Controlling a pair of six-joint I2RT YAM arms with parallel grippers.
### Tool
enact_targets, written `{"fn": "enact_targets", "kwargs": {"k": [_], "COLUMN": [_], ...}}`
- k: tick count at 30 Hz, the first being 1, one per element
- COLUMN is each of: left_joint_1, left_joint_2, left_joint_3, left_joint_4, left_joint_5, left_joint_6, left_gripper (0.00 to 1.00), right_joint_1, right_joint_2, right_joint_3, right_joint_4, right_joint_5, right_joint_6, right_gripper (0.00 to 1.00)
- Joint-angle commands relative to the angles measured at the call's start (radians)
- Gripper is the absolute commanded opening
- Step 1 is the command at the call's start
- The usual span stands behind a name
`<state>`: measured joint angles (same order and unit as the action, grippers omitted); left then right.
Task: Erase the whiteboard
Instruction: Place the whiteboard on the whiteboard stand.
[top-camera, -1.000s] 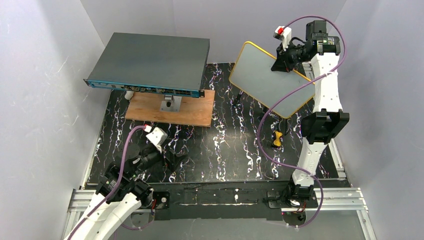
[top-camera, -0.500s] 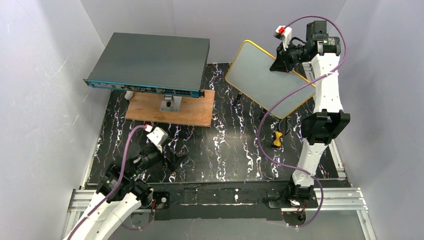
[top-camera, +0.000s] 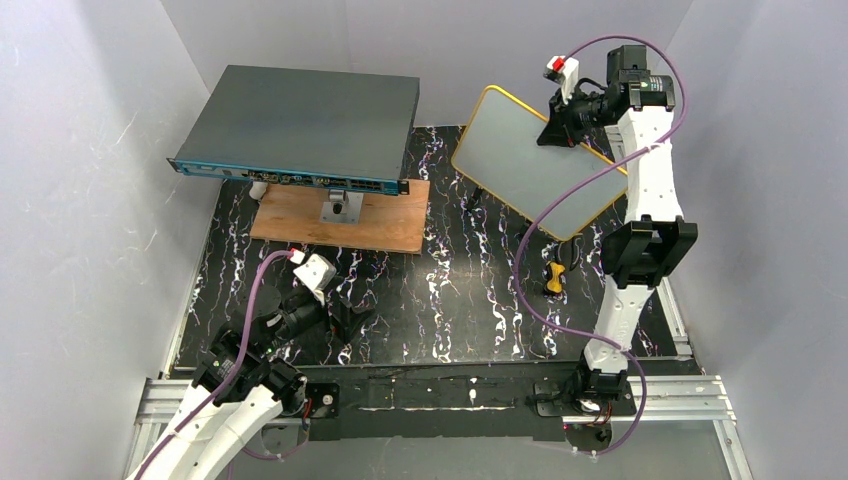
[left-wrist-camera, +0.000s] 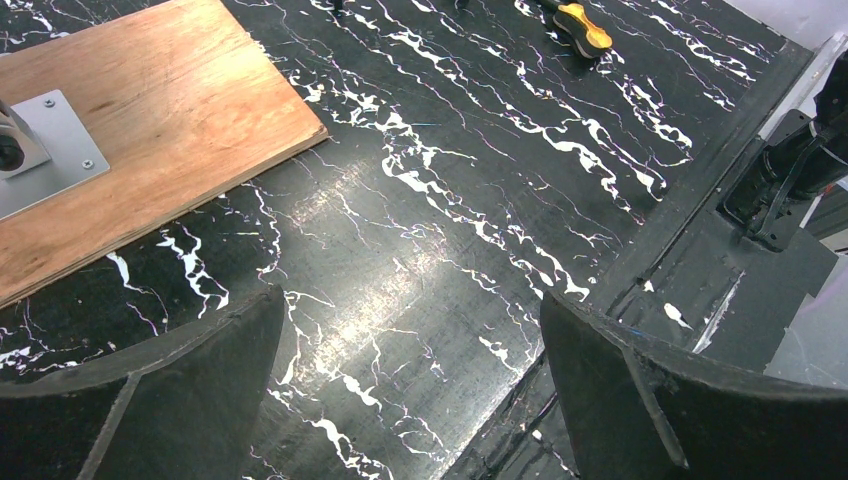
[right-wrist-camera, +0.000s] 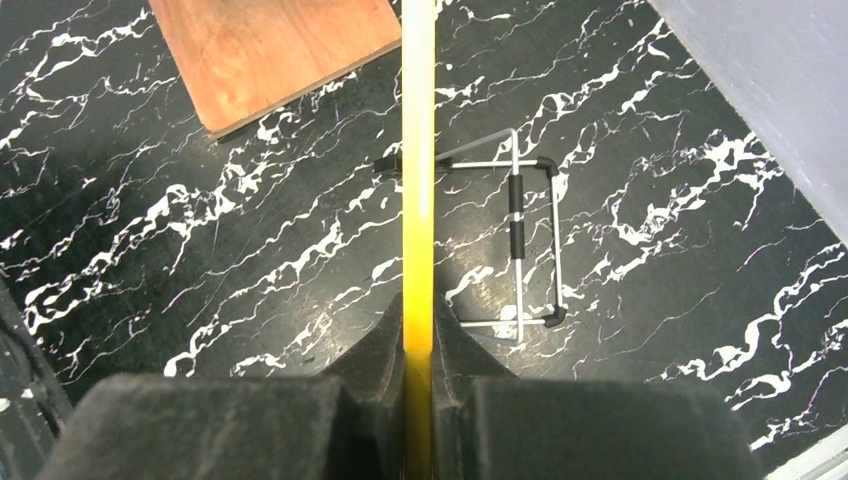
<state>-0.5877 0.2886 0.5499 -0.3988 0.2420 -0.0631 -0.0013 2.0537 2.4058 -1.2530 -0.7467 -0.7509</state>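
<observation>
The whiteboard (top-camera: 525, 160), blank with a thin yellow frame, is held up in the air at the back right, tilted. My right gripper (top-camera: 558, 128) is shut on its upper right edge. In the right wrist view the board shows edge-on as a yellow strip (right-wrist-camera: 417, 150) pinched between my right gripper's (right-wrist-camera: 418, 325) two dark fingers. My left gripper (top-camera: 345, 318) is open and empty low over the near left of the table; in the left wrist view its fingers (left-wrist-camera: 170, 390) stand wide apart over the black marbled surface.
A dark-grey flat box (top-camera: 300, 125) sits on a stand over a brown wooden board (top-camera: 335, 215) at the back left. A wire stand (right-wrist-camera: 515, 245) lies on the table under the whiteboard. A small yellow and black object (top-camera: 553, 278) lies near the right arm.
My right gripper has held the whiteboard almost still. The left arm has not moved.
</observation>
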Motion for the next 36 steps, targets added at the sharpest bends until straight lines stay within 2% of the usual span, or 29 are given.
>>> {"fn": "enact_targets", "kwargs": {"k": [1, 11, 21, 30, 36], "left_joint_1": [-0.003, -0.003, -0.003, -0.003, -0.003], "left_joint_2": [0.007, 0.014, 0.017, 0.020, 0.019], "left_joint_3": [-0.001, -0.002, -0.002, -0.001, -0.002], "left_joint_4": [-0.004, -0.005, -0.006, -0.005, -0.008], "left_joint_5": [-0.001, -0.003, -0.003, -0.006, -0.009], "left_joint_6": [0.005, 0.008, 0.009, 0.009, 0.009], "left_gripper": [1.00, 1.00, 0.99, 1.00, 1.00], "right_joint_1": [0.001, 0.050, 0.078, 0.100, 0.105], "right_joint_2": [0.014, 0.048, 0.079, 0.101, 0.105], "right_joint_3": [0.041, 0.040, 0.051, 0.055, 0.053], "right_joint_4": [0.071, 0.063, 0.084, 0.108, 0.155], "right_joint_5": [-0.047, -0.062, -0.015, 0.028, 0.076], "right_joint_6": [0.015, 0.008, 0.005, 0.009, 0.041], "right_gripper": [0.01, 0.01, 0.01, 0.15, 0.29]}}
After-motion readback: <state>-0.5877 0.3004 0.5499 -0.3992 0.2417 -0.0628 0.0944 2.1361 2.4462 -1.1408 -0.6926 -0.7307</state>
